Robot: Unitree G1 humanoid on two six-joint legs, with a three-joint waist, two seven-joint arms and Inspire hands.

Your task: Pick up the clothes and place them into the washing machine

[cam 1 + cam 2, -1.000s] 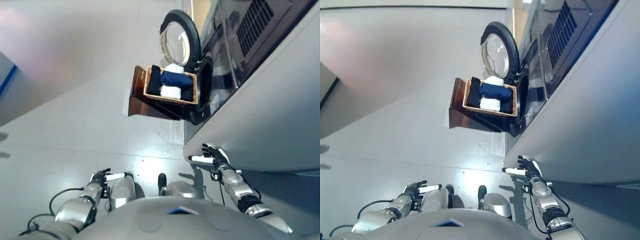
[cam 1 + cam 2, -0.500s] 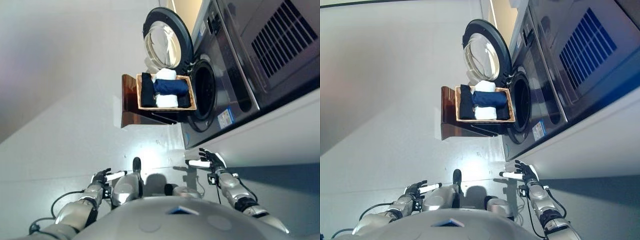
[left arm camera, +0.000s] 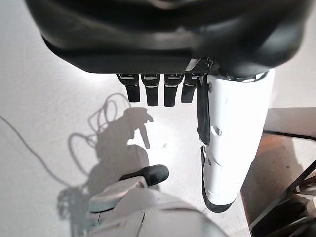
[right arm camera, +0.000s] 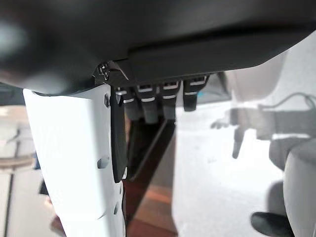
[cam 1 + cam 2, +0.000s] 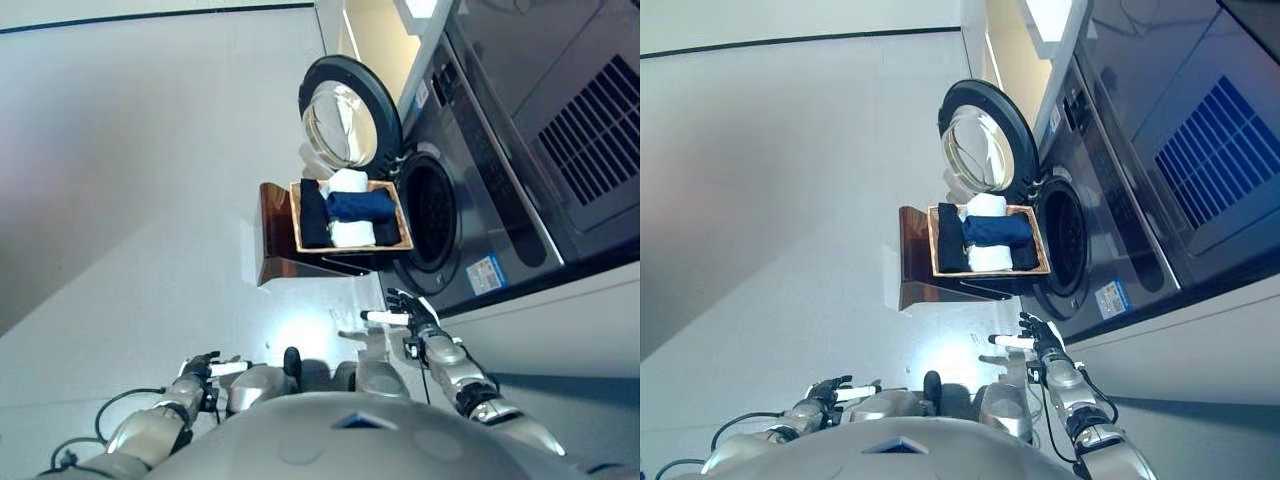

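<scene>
A wicker basket (image 5: 349, 247) rests on a low dark brown box (image 5: 277, 245) in front of the washing machine (image 5: 470, 200). It holds folded clothes (image 5: 352, 208): dark blue, black and white pieces. The machine's round door (image 5: 345, 118) stands open beside the dark drum opening (image 5: 433, 212). My left hand (image 5: 203, 366) is low over the floor, open and empty, far from the basket. My right hand (image 5: 404, 309) is open and empty below the machine's front, short of the basket. Both hands show straight fingers and a white thumb in the wrist views (image 3: 237, 143) (image 4: 74, 163).
Pale grey floor (image 5: 150, 200) spreads to the left of the box. A grey counter or cabinet front (image 5: 560, 330) runs along the right, next to the washing machine.
The camera has shifted, so the whole scene sits differently in view. My right hand has moved a little toward the middle, nearer the basket. Nothing was picked up.
</scene>
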